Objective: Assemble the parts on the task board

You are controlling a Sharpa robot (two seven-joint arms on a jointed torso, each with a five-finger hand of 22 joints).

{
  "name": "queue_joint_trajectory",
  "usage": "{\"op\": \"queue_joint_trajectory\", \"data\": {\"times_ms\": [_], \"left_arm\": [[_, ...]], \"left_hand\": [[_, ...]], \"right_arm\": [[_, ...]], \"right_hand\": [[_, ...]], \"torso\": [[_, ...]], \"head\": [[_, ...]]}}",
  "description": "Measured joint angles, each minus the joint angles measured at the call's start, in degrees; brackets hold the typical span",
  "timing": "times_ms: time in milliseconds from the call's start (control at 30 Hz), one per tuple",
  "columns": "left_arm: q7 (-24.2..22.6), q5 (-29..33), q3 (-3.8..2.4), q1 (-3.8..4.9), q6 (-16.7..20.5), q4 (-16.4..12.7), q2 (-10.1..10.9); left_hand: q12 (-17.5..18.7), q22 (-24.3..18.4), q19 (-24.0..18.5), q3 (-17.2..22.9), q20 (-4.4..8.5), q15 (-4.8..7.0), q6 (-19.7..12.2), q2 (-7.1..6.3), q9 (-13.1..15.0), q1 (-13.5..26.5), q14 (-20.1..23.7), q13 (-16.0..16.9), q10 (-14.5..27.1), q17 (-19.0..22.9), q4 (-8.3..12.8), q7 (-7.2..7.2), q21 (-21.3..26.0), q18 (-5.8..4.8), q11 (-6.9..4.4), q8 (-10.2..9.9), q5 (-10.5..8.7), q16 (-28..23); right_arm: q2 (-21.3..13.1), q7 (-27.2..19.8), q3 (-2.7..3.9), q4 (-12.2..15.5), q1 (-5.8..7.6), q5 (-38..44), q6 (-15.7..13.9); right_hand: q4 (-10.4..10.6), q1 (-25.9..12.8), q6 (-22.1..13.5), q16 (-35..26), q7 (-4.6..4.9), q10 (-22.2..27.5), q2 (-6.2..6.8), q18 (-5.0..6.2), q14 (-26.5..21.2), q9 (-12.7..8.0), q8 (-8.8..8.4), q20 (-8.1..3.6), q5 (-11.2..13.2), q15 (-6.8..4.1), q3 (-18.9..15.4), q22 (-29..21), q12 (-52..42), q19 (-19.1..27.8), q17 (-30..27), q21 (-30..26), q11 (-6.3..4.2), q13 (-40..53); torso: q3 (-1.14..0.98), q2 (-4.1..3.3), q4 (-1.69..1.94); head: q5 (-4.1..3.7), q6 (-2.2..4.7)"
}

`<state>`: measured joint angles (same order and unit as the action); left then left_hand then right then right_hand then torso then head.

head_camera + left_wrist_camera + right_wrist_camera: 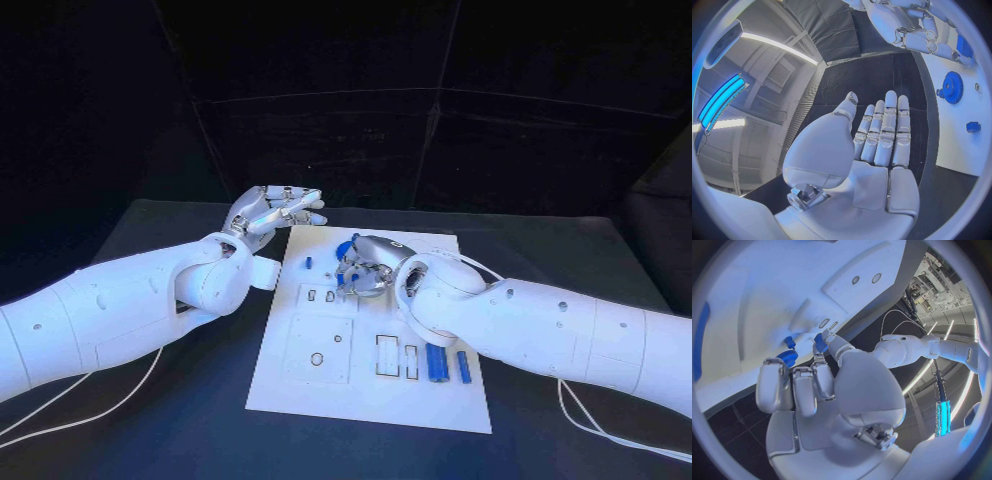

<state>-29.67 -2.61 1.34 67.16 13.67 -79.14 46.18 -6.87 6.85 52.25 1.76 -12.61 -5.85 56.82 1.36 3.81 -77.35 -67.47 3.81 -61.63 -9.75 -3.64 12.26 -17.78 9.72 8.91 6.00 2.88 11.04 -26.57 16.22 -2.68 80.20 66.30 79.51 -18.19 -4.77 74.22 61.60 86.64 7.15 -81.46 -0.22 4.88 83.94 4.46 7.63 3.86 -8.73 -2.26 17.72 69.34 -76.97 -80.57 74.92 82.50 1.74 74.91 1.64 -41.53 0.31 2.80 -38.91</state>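
Right hand [369, 272] pinches a blue part [820, 342] at task board [433, 390] 12 o'clock; next, seat it. Left hand [274, 212] empty, fingers apart.

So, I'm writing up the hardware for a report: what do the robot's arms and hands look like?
Both arms are smooth, rounded white shells. The left hand and right hand are silver-white, with jointed segmented fingers and metallic parts at the joints. Thin white cables loop out from under each arm onto the black table.
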Motion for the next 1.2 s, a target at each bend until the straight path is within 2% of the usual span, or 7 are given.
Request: {"op": "queue_joint_trajectory", "data": {"times_ms": [233,800,1067,1200], "left_arm": [[0.0,0.1,0.00,0.01,0.0,0.1,-0.1],[0.0,0.2,0.00,0.01,0.0,0.3,-0.3],[0.1,0.2,0.00,0.01,0.0,0.3,-0.3],[0.1,0.2,0.00,0.01,0.0,0.3,-0.3]], "left_hand": [[0.0,-0.1,0.0,0.0,0.00,0.00,0.0,0.00,0.0,0.0,0.0,0.0,0.0,-0.1,0.0,0.00,0.0,0.00,0.00,0.0,0.00,0.0],[0.0,-0.1,0.0,0.0,0.00,0.00,0.0,0.00,0.0,0.0,0.0,0.0,0.0,0.0,0.0,0.00,0.0,0.00,0.00,0.0,0.00,0.0],[0.0,-0.1,0.0,0.0,0.00,0.00,0.0,0.00,0.0,0.0,0.0,0.0,0.0,0.0,0.0,0.00,0.0,0.00,0.00,0.0,0.00,0.0],[0.0,-0.1,0.0,0.0,0.00,0.00,0.0,0.00,0.0,0.0,0.0,0.0,0.0,0.0,0.0,0.00,0.0,0.00,0.00,0.0,0.00,0.0]], "right_arm": [[0.8,0.7,-0.02,-0.4,-0.59,1.1,1.0],[0.8,1.1,0.07,-1.0,-0.96,2.3,2.4],[0.8,1.1,0.07,-0.6,-1.03,2.7,2.8],[0.8,1.1,0.08,-0.5,-1.06,2.9,2.9]], "right_hand": [[0.0,-0.1,-0.1,0.0,-0.08,0.0,0.14,0.00,0.0,0.0,-0.22,0.00,-0.3,0.00,0.0,0.0,0.0,0.0,0.0,0.0,0.00,0.0],[0.2,-0.8,-0.2,0.0,-0.19,0.0,0.76,0.00,0.0,0.4,-0.56,0.00,-0.3,0.00,0.2,-0.1,0.0,0.0,0.0,0.0,0.00,0.0],[0.5,-2.2,0.1,0.0,-0.13,0.4,2.19,0.00,0.0,0.1,-0.65,0.00,-1.0,0.00,-0.1,-0.2,0.5,0.0,0.0,0.0,0.42,0.0],[0.6,-2.8,-0.5,0.0,0.26,0.7,2.80,0.01,0.0,0.1,-1.08,0.21,-1.3,0.00,-0.6,-0.3,0.9,0.2,0.0,-0.2,0.73,0.0]], "torso": [[-0.09,0.00,-0.02],[-0.11,-0.01,-0.08],[-0.09,-0.01,-0.09],[-0.07,-0.01,-0.09]], "head": [[0.29,-0.16],[0.42,-0.35],[0.21,-0.27],[0.20,-0.34]]}}
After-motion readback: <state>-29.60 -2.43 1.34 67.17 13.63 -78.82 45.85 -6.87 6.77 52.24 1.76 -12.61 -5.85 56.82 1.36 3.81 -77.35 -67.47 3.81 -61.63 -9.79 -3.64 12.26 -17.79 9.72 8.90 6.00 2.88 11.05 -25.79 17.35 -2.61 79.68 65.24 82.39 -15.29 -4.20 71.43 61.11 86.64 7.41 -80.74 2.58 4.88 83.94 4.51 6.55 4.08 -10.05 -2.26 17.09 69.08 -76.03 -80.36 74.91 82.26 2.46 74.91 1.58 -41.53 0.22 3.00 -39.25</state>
